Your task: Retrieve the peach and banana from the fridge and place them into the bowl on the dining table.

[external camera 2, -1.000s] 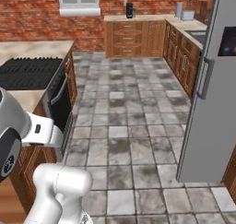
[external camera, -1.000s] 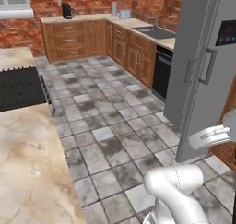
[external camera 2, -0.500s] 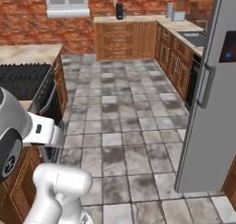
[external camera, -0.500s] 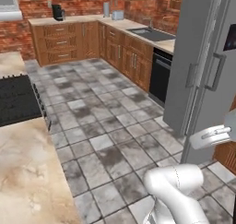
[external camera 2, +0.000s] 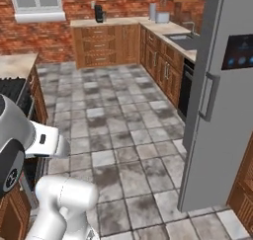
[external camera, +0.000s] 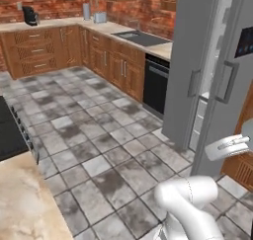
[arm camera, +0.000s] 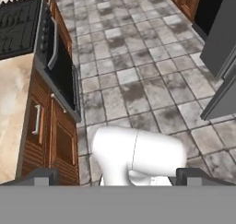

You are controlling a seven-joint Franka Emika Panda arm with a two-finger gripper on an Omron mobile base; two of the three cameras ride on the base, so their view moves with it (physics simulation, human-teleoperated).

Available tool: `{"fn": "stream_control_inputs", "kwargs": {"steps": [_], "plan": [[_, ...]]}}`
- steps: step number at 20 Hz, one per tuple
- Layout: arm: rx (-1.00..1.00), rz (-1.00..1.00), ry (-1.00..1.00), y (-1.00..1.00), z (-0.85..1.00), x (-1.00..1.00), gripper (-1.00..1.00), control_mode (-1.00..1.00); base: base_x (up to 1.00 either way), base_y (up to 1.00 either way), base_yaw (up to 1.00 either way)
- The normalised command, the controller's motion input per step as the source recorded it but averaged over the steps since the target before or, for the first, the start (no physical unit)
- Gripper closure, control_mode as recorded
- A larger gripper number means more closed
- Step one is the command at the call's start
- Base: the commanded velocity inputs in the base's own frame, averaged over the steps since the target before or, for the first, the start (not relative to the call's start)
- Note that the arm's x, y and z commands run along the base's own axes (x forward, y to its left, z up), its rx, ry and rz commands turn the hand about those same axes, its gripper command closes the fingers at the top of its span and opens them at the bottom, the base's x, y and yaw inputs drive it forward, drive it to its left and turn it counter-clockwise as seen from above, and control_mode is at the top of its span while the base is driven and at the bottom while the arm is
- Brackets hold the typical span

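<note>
Fridge (external camera: 207,71) on the right of the tiled floor (external camera: 99,150), one door with a dark panel near its top standing wide open with a pale sliver of interior showing at its edge, the other closed. Peach and banana presumably inside, so none of the fruit fetched yet as far as can be judged; bowl nowhere to be pointed at either. Nearest: gripper (arm camera: 117,178) at the bottom of the hand view, tips set wide apart with nothing between them, so released and empty, aimed down at the tiles. Just beside on the left: corner of the kitchen counter (external camera: 24,204), beige marbled top with the black inset cooktop (arm camera: 18,22) along its edge and wooden fronts below. Farther on: black dishwasher (external camera: 157,83) under the counter next to the fridge, then the sink (external camera: 141,38) in that counter. Farthest: coffee machine (external camera: 30,15) on the back counter against the brick wall. Task judged barely begun: approach to the fridge, two picks and two placements all left.
</note>
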Motion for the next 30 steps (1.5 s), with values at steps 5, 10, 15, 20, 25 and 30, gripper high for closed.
{"fn": "stream_control_inputs", "kwargs": {"steps": [5, 10, 15, 20, 25, 30], "plan": [[0.0, 0.0, 0.0, 0.0, 0.0, 0.0, -1.0, 1.0, 0.93, 0.0, -0.28], [0.0, 0.0, 0.0, 0.0, 0.0, 0.0, -1.0, 1.0, 0.98, 0.0, -0.28], [0.0, 0.0, 0.0, 0.0, 0.0, 0.0, -1.0, 1.0, 0.91, 0.0, -0.31], [0.0, 0.0, 0.0, 0.0, 0.0, 0.0, -1.0, 1.0, 0.79, 0.0, -0.34], [0.0, 0.0, 0.0, 0.0, 0.0, 0.0, -1.0, 1.0, 0.71, 0.01, -0.43], [0.0, 0.0, 0.0, 0.0, 0.0, 0.0, -1.0, 1.0, 0.68, 0.22, -0.52]]}}
